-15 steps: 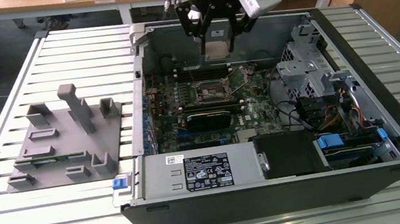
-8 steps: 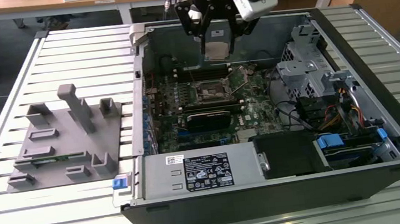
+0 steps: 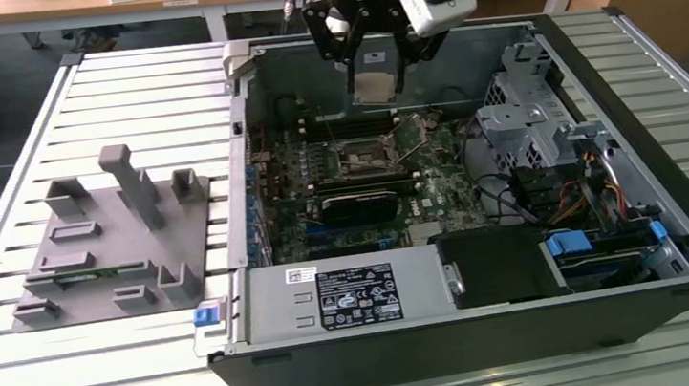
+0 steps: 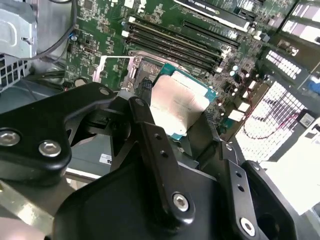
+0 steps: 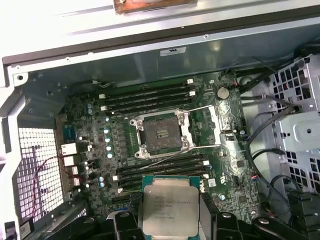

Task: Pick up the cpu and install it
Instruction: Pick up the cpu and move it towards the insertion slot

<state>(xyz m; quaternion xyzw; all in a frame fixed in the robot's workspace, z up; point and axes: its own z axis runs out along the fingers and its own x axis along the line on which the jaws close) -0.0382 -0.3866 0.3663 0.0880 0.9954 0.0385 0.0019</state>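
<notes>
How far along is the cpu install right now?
Pickup looks done: the gripper holds the cpu over the motherboard in the open case. Not yet installed: the socket sits open and empty, with the cpu apart from it.

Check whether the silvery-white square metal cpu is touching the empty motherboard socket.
Apart. In the first wrist view the silvery-white square cpu sits gripped in the tool, and the motherboard socket lies empty, clear of it.
</notes>
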